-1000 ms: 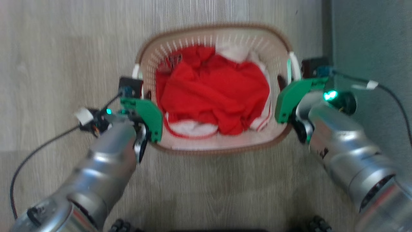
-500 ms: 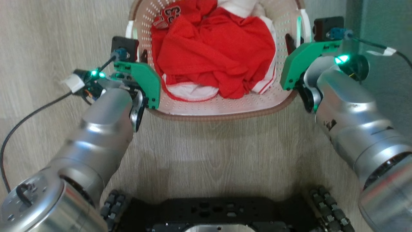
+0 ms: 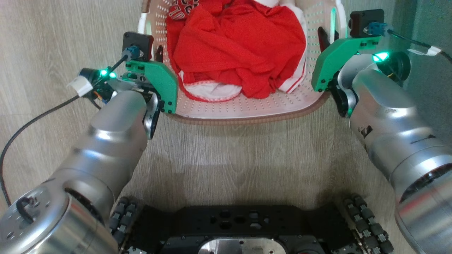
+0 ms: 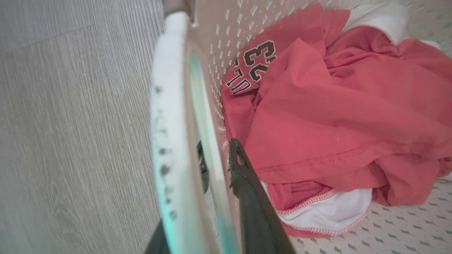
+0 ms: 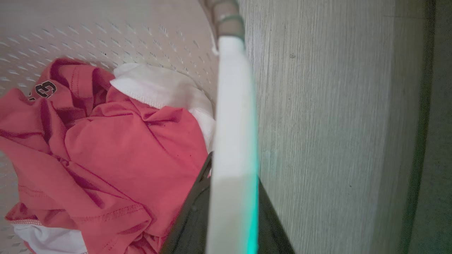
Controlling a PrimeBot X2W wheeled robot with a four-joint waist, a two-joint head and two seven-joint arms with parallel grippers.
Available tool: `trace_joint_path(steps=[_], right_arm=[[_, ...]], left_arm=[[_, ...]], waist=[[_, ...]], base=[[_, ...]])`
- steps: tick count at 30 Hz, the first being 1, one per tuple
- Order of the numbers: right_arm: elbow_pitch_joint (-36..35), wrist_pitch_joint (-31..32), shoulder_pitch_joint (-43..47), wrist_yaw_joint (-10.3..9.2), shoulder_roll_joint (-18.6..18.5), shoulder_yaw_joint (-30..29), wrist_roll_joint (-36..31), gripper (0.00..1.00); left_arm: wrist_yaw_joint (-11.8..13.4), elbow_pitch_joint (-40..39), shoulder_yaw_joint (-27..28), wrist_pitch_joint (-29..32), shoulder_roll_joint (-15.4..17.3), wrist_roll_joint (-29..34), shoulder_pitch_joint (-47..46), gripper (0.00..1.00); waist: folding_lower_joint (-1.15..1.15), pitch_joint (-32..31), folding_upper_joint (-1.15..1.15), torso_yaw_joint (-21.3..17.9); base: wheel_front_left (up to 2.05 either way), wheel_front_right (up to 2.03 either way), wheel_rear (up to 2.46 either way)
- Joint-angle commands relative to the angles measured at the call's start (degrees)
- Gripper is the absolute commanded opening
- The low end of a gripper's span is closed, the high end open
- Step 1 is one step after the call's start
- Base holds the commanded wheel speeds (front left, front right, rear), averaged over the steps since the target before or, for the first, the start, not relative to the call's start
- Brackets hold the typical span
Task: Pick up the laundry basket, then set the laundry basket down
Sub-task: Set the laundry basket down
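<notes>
Holding the basket (image 3: 247, 107) between the two grippers, by its short sides. Closed with the left gripper (image 3: 153, 56) on the basket's wall at the left handle (image 4: 166, 116): one finger (image 4: 247, 183) inside, against the perforated wall, the other outside, running under the handle, its tip dark in the gap behind it. Closed likewise with the right gripper (image 3: 329, 37) at the right handle (image 5: 231, 116): one dark finger (image 5: 194, 208) on the inner side, one on the outer, the white bar tight between them. Just beside both inner fingers, a heap of clothes (image 3: 240, 49): red on top, with black-and-white numerals ahead of the left fingertips, white with red trim beneath, nearer the wrists. Beyond the outer fingers on either side, pale wood-grain floor (image 3: 233, 158); farther out past the right gripper, a grey-green panel (image 3: 430, 28). Behind the wrists, toward the robot, its black base (image 3: 240, 225) with small wheels at the corners. Cannot tell whether lifted off the floor or resting on it.
</notes>
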Motion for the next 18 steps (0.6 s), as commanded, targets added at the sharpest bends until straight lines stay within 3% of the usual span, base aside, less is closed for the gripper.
trace_joint_path(steps=[1,11,14,15,18], right_arm=[[-0.3,-0.7,1.3,-0.09,0.5,0.4,-1.6,0.00],[-0.6,-0.7,1.1,-0.09,0.5,-1.6,-3.7,0.00],[-1.0,-0.7,1.3,-0.09,0.5,-2.1,-4.3,0.24],[-1.2,-0.7,1.4,-0.09,0.5,-2.2,-4.4,0.27],[-1.6,-0.7,1.7,-0.09,0.5,-2.7,-4.9,0.43]], left_arm=[[0.0,-0.8,-0.7,-0.6,1.3,1.0,-0.5,0.00],[0.4,-1.1,-1.0,-0.7,1.3,1.1,-1.4,0.00],[0.7,-1.0,-0.9,-0.7,1.3,1.2,-1.4,0.00],[0.8,-0.9,-0.9,-0.7,1.3,1.2,-1.4,0.00],[1.3,-0.7,-0.5,-0.7,1.3,1.1,-1.2,0.41]], waist=[[0.00,0.5,0.00,0.0],[0.00,1.5,0.00,-0.1],[0.00,1.4,0.00,-0.2],[0.00,1.4,0.00,-0.2],[0.00,1.1,0.00,-0.2]], base=[[0.00,0.00,0.00],[0.00,0.00,0.00],[0.00,0.00,0.00],[0.00,0.00,0.00],[0.00,0.00,0.00]])
